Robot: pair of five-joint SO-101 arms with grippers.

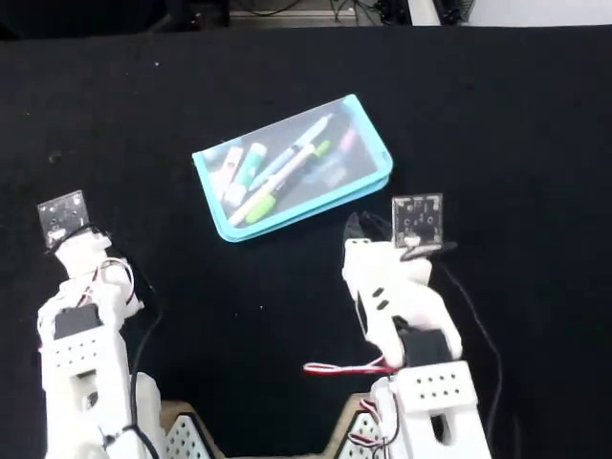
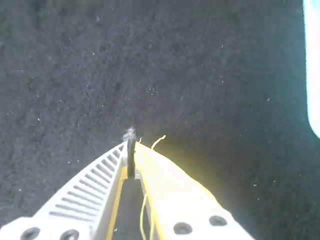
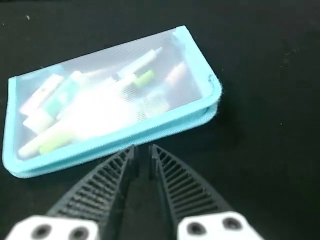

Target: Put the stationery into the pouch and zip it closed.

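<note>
Lying upper centre, your pouch (image 1: 366, 158) looks zipped, pens (image 1: 285, 174) inside; hence your right end effector (image 3: 143, 150) sits just beside it, barely parted and empty, left end effector (image 2: 131, 145) closed, empty.

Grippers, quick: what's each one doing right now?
Left gripper: closed, holding nothing.
Right gripper: open by a narrow gap, holding nothing, just short of the pouch.
</note>
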